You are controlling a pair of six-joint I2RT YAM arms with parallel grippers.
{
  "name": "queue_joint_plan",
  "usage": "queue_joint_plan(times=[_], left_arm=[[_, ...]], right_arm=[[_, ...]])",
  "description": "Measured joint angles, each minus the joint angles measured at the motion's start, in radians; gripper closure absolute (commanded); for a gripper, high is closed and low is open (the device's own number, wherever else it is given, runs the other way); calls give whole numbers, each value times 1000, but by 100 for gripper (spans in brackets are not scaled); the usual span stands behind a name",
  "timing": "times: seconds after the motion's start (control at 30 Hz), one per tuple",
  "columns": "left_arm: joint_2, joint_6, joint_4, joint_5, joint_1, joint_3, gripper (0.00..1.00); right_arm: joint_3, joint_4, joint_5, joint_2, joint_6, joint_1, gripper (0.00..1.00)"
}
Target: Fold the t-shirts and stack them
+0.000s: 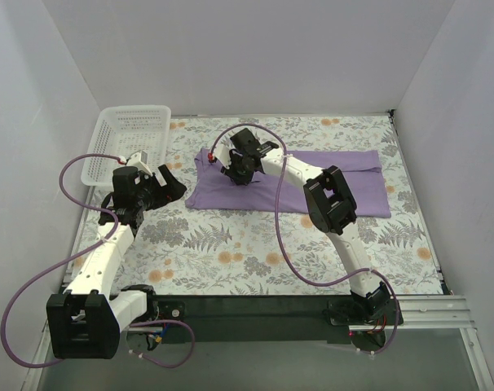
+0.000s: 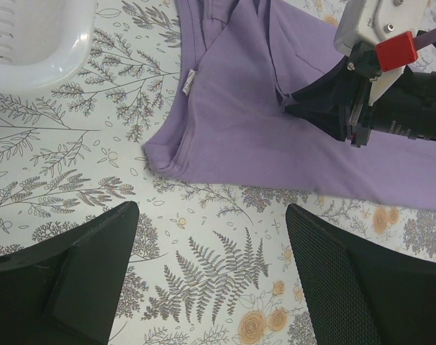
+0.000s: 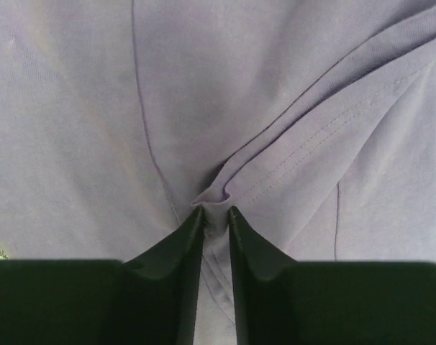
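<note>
Fold step in hand, stacking not started. The t-shirt (image 1: 328,183) lies as a long, mostly flat band across the far middle of the floral table cover (image 1: 231,261), its left end near the white basket (image 1: 108,155) but not touching it. The right gripper (image 3: 215,214) is clenched on a small bunch of purple fabric at the shirt's left part, near the neck label (image 2: 189,81). The left gripper (image 2: 211,212) is spread wide, holds nothing and hovers over the cover just off the shirt's near-left corner. The next move probably calls for letting go of the pinched layer. The left gripper would likely stay empty meanwhile.
</note>
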Motion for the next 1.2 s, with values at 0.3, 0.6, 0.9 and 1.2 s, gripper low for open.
queue_joint_plan(times=[0.3,0.6,0.9,1.2], left_arm=[[0,0,0,1,0,0,18],[0,0,0,2,0,0,18],[3,0,0,2,0,0,18],[13,0,0,3,0,0,18]], right_arm=[[0,0,0,-2,-1,-1,99],[32,-2,18,-21,5,-31,99],[56,68,151,-21,75,-124,99],[39,156,307,-23,136,-150,2]])
